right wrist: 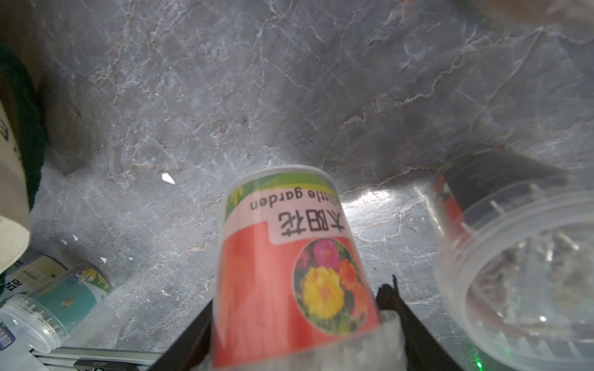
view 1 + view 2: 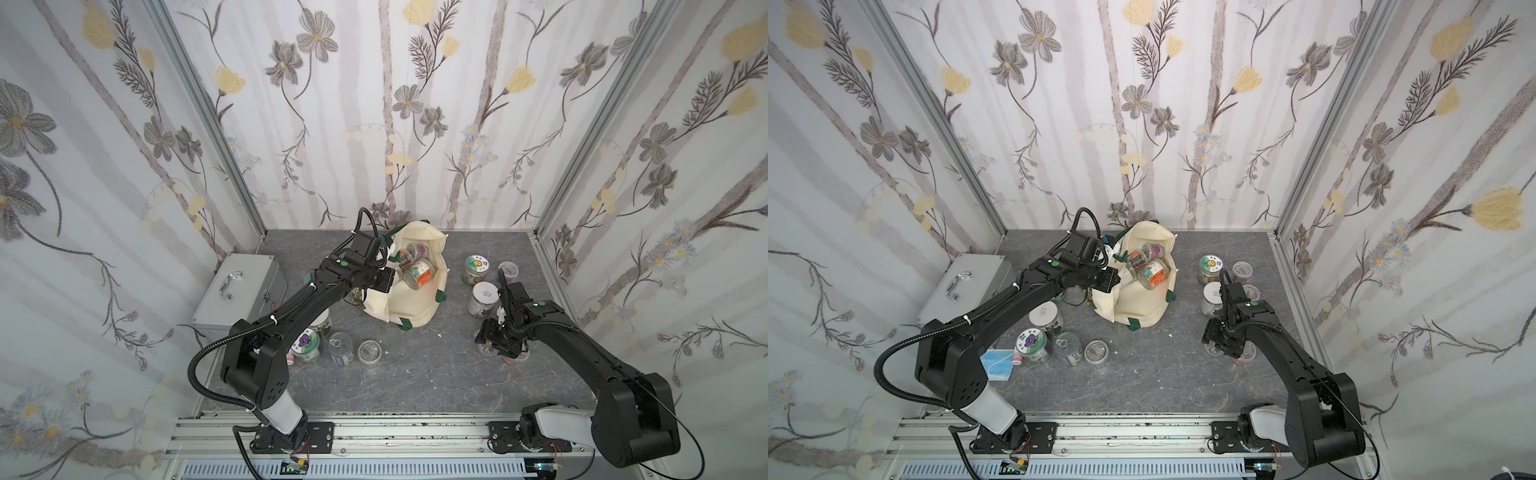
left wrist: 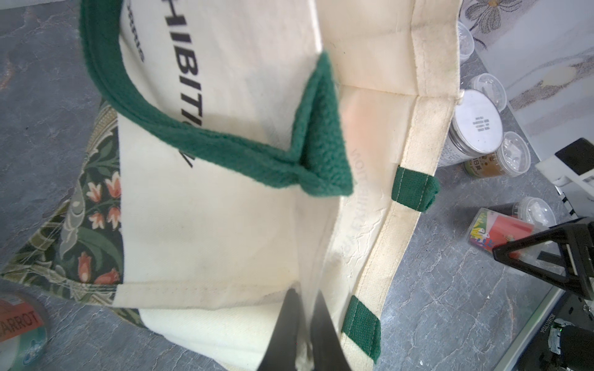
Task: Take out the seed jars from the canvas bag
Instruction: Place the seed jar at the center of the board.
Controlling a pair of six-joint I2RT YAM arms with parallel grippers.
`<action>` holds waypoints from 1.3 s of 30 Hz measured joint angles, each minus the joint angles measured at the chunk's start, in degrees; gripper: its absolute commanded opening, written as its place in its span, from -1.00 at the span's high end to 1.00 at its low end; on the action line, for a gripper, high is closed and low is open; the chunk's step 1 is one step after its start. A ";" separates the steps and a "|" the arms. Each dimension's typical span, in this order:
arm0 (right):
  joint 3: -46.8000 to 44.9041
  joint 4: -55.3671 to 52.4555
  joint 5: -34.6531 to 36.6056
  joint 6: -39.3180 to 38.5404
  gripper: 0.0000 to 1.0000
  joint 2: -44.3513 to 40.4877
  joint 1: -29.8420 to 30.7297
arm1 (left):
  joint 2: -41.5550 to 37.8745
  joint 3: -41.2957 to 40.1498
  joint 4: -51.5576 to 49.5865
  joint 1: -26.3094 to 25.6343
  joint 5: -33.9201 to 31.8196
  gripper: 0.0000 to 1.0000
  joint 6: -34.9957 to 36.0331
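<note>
The canvas bag [image 2: 415, 305] [image 2: 1133, 309] stands open at the back middle of the grey table, with several seed jars [image 2: 419, 275] lying inside. My left gripper [image 3: 305, 298] is shut on the cream wall of the canvas bag [image 3: 225, 225] at its left rim, beside a green handle [image 3: 321, 160]. At the right front, my right gripper [image 1: 299, 295] [image 2: 505, 349] is shut on a seed jar with a red flower label [image 1: 289, 257], bottom end close to the table. I cannot tell if it touches. Several seed jars stand on the table to the right [image 2: 482, 297] and left [image 2: 340, 348].
A silver metal case [image 2: 237, 291] lies at the left edge. A blue face mask [image 2: 996, 365] and a small pink-capped bottle [image 2: 1016, 358] lie by the left arm. A clear-lidded jar [image 1: 514, 257] stands right beside the held jar. Walls enclose three sides.
</note>
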 measured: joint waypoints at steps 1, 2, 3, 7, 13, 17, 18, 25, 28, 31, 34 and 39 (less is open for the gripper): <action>0.33 -0.11 0.00 -0.28 -0.20 0.79 -0.33 | 0.00 0.02 -0.07 0.00 0.11 0.83 -0.02; 0.61 -0.26 0.00 -0.42 -0.20 1.36 -0.50 | 0.00 0.02 -0.11 0.00 0.24 0.83 -0.02; 1.01 -0.55 0.04 -0.76 -0.21 2.03 -0.76 | 0.00 0.02 -0.15 0.00 0.28 0.83 -0.04; 2.95 -1.49 0.61 -1.84 -0.22 4.28 -1.77 | 0.00 0.24 -0.46 0.00 0.31 0.83 -0.04; 5.11 -2.71 1.53 -3.72 -0.26 7.54 -2.99 | 0.00 0.35 -0.83 0.00 0.70 0.83 -0.04; 6.93 -3.34 1.81 -4.85 -0.29 10.67 -3.48 | 0.00 0.37 -1.03 0.00 0.76 0.83 -0.07; 7.39 -3.58 1.99 -5.22 -0.30 11.28 -3.56 | 0.00 0.37 -1.03 0.00 0.79 0.83 -0.07; 8.96 -4.15 2.75 -6.34 -0.41 14.03 -3.74 | 0.00 0.37 -1.07 0.00 0.85 0.83 -0.13; 9.60 -4.26 2.75 -6.78 -0.51 14.34 -3.89 | 0.00 0.46 -1.16 0.00 0.92 0.82 -0.13; 10.16 -4.33 2.75 -7.17 -0.62 14.56 -3.98 | 0.00 0.46 -1.18 0.00 0.94 0.82 -0.13; 10.86 -4.63 2.73 -7.28 -0.74 14.60 -3.98 | 0.00 0.46 -1.20 0.00 0.94 0.82 -0.13; 13.16 -5.42 2.47 -7.32 -0.99 13.00 -4.00 | 0.00 0.46 -1.20 0.00 0.94 0.82 -0.13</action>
